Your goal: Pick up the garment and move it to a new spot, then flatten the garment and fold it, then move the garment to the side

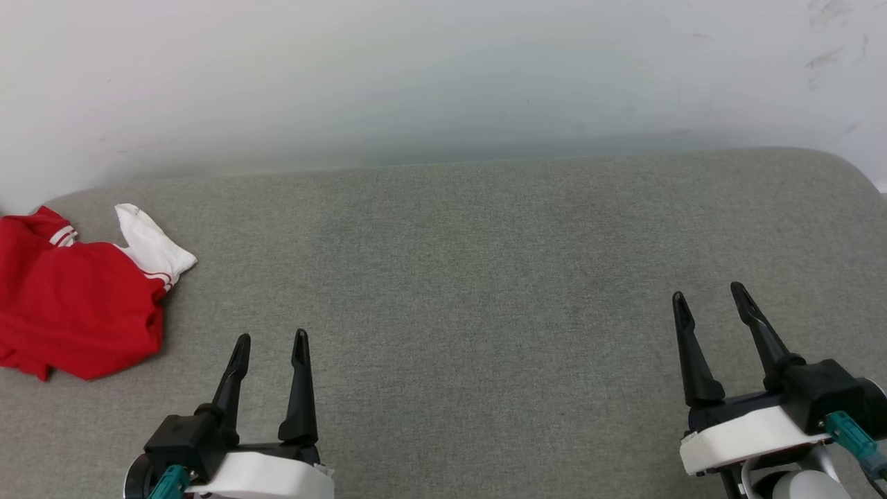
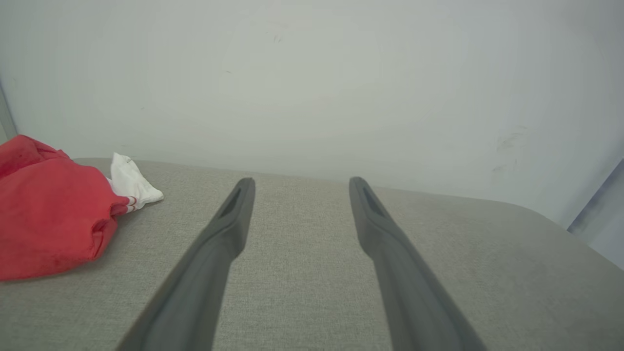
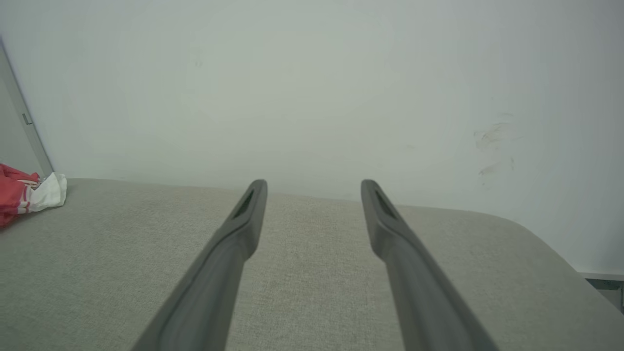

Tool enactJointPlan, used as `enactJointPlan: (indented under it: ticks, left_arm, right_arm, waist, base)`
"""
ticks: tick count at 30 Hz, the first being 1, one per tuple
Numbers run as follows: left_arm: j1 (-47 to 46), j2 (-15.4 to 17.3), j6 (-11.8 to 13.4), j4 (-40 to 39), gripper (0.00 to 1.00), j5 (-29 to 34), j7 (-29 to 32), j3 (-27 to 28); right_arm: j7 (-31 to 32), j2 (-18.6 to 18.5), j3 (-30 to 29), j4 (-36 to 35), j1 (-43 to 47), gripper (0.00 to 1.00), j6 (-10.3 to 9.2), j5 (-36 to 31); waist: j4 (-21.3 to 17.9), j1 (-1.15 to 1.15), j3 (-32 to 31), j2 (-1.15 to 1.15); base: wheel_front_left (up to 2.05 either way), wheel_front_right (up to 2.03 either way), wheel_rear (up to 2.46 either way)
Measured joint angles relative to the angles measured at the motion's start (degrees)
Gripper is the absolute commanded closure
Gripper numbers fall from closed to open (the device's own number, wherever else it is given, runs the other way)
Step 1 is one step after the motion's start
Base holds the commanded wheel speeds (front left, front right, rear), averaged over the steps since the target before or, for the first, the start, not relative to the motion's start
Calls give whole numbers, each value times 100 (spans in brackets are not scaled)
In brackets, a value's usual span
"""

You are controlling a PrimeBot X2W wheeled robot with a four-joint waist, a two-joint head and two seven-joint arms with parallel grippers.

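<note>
The garment [image 1: 73,305] is a crumpled red jersey with a white sleeve sticking out, lying at the far left of the grey cushioned surface [image 1: 471,277]. In the left wrist view the garment [image 2: 46,224] sits left of my fingers; in the right wrist view the garment [image 3: 19,195] is a small heap at the far left edge. My left gripper [image 1: 271,341] stands open at the lower left, a short way right of the garment and not touching it. Far from it, at the lower right, my right gripper [image 1: 708,292] is open too. Both hold nothing.
A pale wall [image 1: 443,76] rises right behind the grey surface. The surface's rounded right corner [image 1: 849,170] curves down at the far right. A grey vertical strip [image 3: 24,117] runs up the wall at the left in the right wrist view.
</note>
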Motion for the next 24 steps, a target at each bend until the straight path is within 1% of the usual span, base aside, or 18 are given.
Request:
enactJointPlan:
  ticks: [3, 6, 7, 8, 11, 16, 24]
  left_arm:
    - [27, -102, -234, 5, 0, 82, -37, 203]
    - [73, -178, -480, 74, 0, 165, -64, 368]
    - [73, -178, -480, 74, 0, 165, -64, 368]
    - [119, -213, -620, 123, 0, 261, -91, 432]
    - [125, -233, -766, 170, 0, 424, -123, 482]
    - [136, -242, -881, 222, 0, 672, -177, 476]
    - [167, -246, -915, 233, 0, 877, -250, 410]
  right_arm:
    - [-37, 0, -51, 46, 1, 0, 0, 291]
    - [-80, -1, -88, 114, 3, 0, 0, 416]
    - [-80, -1, -88, 114, 3, 0, 0, 416]
    - [-89, -1, -107, 175, 7, 0, 0, 555]
    - [-131, -1, -114, 212, 8, 0, 0, 521]
    - [-182, -1, -105, 231, 8, 0, 0, 310]
    - [-260, -1, -110, 300, 8, 0, 0, -41]
  waist:
    - [-8, 0, 0, 0]
    - [-12, 0, -3, 0]
    - [-12, 0, -3, 0]
    - [-14, 0, -5, 0]
    - [-15, 0, -11, 0]
    - [-20, 0, -13, 0]
    - [-46, 0, 6, 0]
  base:
    - [0, 0, 0]
    - [0, 0, 0]
    - [0, 0, 0]
    - [0, 0, 0]
    - [0, 0, 0]
    - [0, 0, 0]
    - [0, 0, 0]
